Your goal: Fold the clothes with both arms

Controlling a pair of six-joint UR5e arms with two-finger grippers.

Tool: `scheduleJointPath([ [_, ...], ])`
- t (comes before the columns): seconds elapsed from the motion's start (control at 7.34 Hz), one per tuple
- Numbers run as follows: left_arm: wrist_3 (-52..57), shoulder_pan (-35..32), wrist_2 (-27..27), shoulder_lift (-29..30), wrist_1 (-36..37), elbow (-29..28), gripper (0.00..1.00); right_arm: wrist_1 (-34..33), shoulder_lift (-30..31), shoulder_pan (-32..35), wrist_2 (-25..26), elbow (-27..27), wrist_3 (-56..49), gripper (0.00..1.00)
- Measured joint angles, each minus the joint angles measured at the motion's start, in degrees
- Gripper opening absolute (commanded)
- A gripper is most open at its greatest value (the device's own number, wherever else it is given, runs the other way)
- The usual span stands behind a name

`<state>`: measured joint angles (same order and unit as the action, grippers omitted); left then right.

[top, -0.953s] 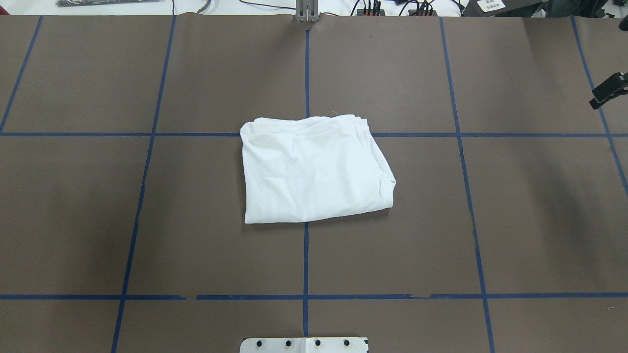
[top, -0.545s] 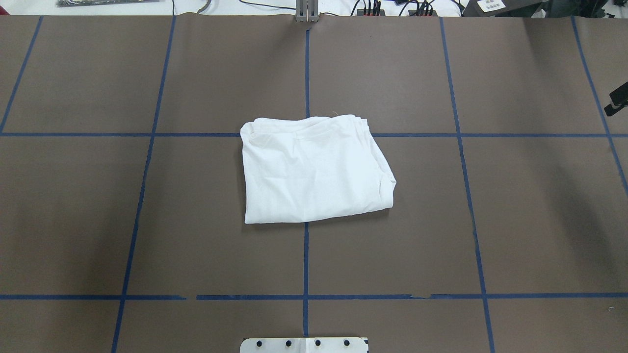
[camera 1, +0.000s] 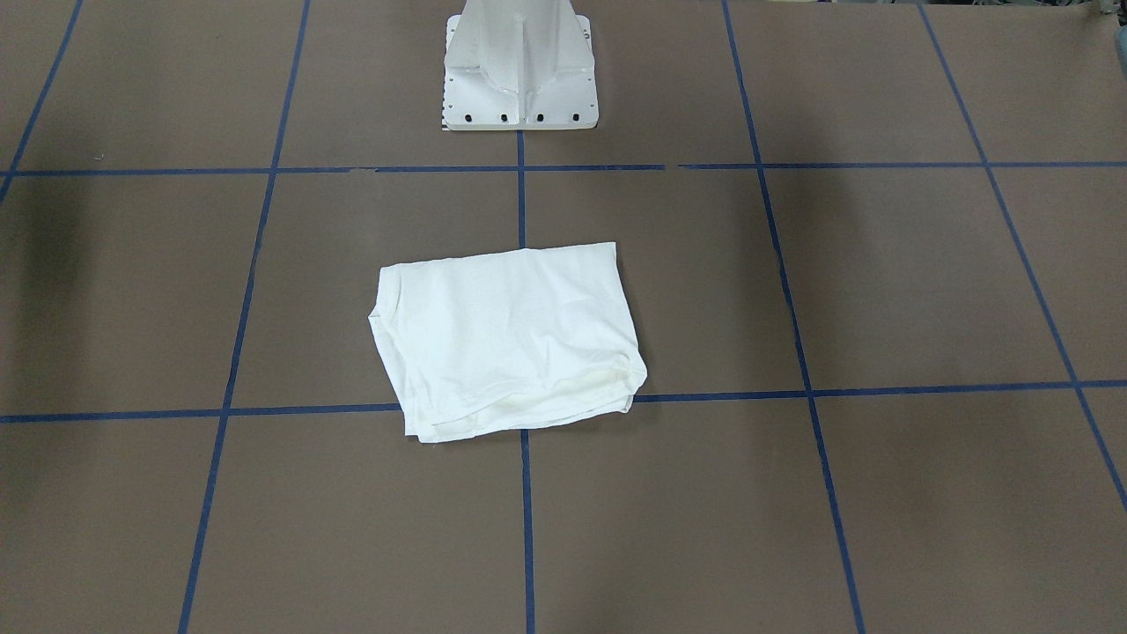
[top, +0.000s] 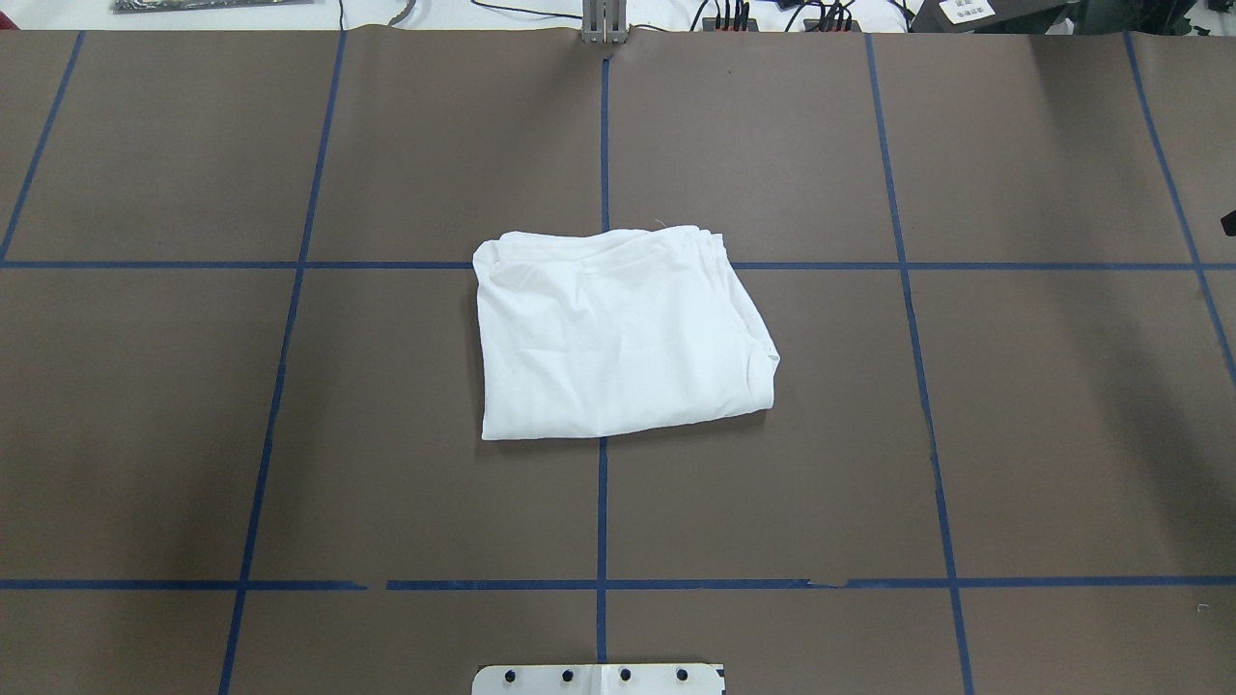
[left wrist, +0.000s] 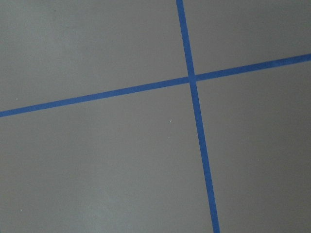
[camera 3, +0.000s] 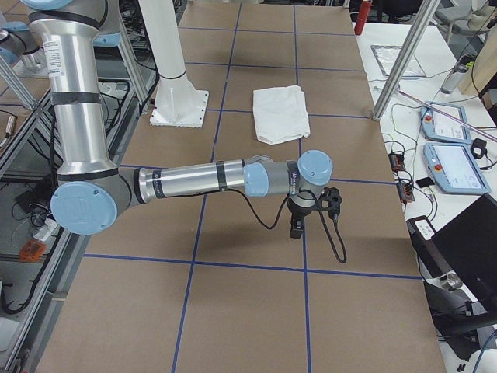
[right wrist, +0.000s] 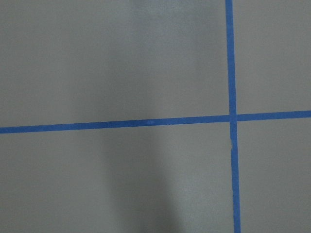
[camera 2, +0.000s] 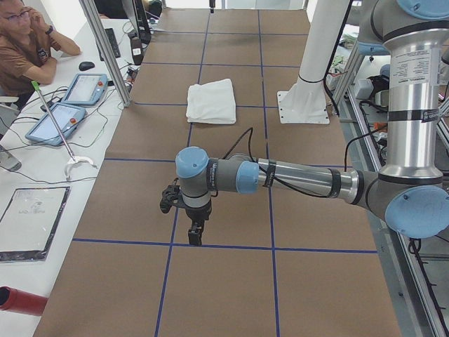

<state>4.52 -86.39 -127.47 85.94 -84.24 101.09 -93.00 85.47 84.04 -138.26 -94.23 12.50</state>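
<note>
1. The white T-shirt [top: 618, 333] lies folded into a rough rectangle at the middle of the brown bench [top: 193, 434]. It covers a crossing of the blue tape lines [top: 603, 145], and nothing touches it.
2. In the overhead view the white pedestal base [top: 599, 679] sits at 6 o'clock from the T-shirt, well apart. In the front-facing view the base [camera 1: 519, 79] stands at 12 o'clock from the T-shirt [camera 1: 506, 339].
3. In the left side view the left arm [camera 2: 295, 175] stretches low over the bench. The left fingers [camera 2: 195, 235] point down near a tape line, and the T-shirt [camera 2: 211, 100] lies at 12 o'clock from them, well apart.
4. In the right side view the right arm [camera 3: 194, 179] reaches out the same way, with the right fingers [camera 3: 296, 229] pointing down. The T-shirt [camera 3: 279, 113] lies at about 12 o'clock from them, well apart.
5. I cannot tell whether either pair of fingers is spread or pressed together. Neither pair touches the cloth.
6. Each wrist view looks down on bench paper with a tape crossing [left wrist: 190, 77] [right wrist: 232, 117].
7. The upturned face of the T-shirt is plain white.
8. The upright tubes of both arms carry small dark print [camera 2: 412, 63] [camera 3: 56, 56], too small to read.
9. A white sticker [top: 966, 10] beyond the bench at 1 o'clock in the overhead view is also illegible.
</note>
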Motion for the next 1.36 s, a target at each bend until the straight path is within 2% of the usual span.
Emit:
scheduleJointPath([
  [0.27,0.7,-0.5,-3.8,-0.1,1.1,-0.8,1.00,1.8,2.3,0.9,-0.1,-0.1,-0.8,1.00],
  [0.68,0.8,-0.6,-4.6,-0.2,1.2,-0.7,1.00,5.0,4.8,3.8,0.1,-0.2,-1.7,1.00],
  [1.36,0.8,-0.6,-4.6,-0.1,1.2,-0.2,1.00,0.8,4.9,6.7,3.8,-0.3,-10.3,1.00],
])
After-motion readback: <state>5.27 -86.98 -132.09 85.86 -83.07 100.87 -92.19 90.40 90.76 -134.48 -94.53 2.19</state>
